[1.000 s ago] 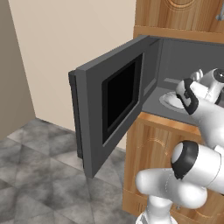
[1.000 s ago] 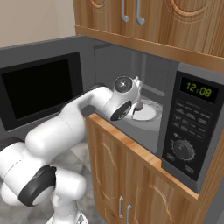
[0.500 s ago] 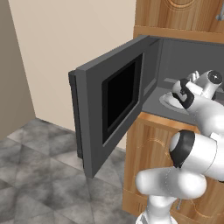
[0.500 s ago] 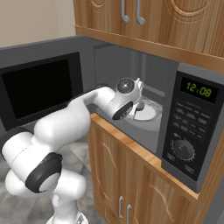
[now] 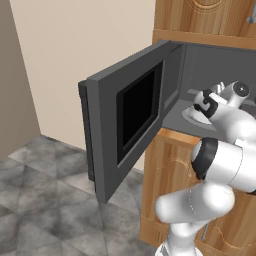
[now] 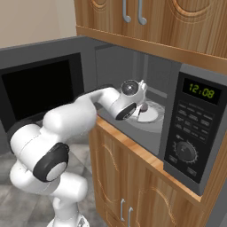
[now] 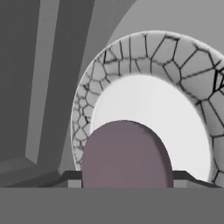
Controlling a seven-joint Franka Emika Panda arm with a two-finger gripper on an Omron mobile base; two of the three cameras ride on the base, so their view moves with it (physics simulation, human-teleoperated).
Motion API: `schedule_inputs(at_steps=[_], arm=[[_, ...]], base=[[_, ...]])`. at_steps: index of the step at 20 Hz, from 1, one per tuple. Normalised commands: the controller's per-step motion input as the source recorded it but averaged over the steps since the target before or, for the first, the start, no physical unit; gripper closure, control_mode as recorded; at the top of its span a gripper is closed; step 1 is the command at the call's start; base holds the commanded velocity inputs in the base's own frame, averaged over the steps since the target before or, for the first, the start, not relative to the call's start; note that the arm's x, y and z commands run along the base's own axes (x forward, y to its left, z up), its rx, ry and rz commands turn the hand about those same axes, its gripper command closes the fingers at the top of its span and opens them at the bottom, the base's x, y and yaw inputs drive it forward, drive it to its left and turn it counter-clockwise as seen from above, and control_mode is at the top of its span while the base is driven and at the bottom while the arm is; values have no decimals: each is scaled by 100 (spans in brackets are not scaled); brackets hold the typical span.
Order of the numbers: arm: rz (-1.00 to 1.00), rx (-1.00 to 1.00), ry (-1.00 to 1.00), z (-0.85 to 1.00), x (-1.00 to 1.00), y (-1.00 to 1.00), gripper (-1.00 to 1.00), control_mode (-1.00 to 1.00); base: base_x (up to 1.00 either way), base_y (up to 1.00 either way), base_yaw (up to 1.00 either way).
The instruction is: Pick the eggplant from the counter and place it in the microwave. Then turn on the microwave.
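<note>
Two finger tips sit low at the sides of the eggplant (image 7: 126, 155) in the hand view, and the purple body fills the space between them, so we judge that the fingers hold it with a fairly wide opening. The gripper (image 6: 142, 103) is inside the microwave (image 6: 188, 128), with the eggplant just above the plate (image 7: 148, 83) with the cracked pattern on its rim. From the right base view a small dark purple piece shows beside the hand, over this plate; whether it already touches the plate we cannot tell.

The pick from the worktop is done and the carry into the cavity is nearly done. What is left, in our judgement: to release the eggplant, to pull the arm out, to close the open door (image 5: 130, 122) and to start the microwave at its button panel (image 6: 190, 133).

Compared with one second ago, the hand has moved a little deeper over the plate and the elbow has risen; the door and the fingers are unchanged.
</note>
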Motion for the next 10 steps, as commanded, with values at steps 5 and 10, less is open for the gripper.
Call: schedule_inputs(at_steps=[5, 10], arm=[[0, 0, 0, -15, 20, -4, 100, -100], [0, 0, 0, -12, 17, -7, 100, -100]], base=[[0, 0, 0], [0, 0, 0]])
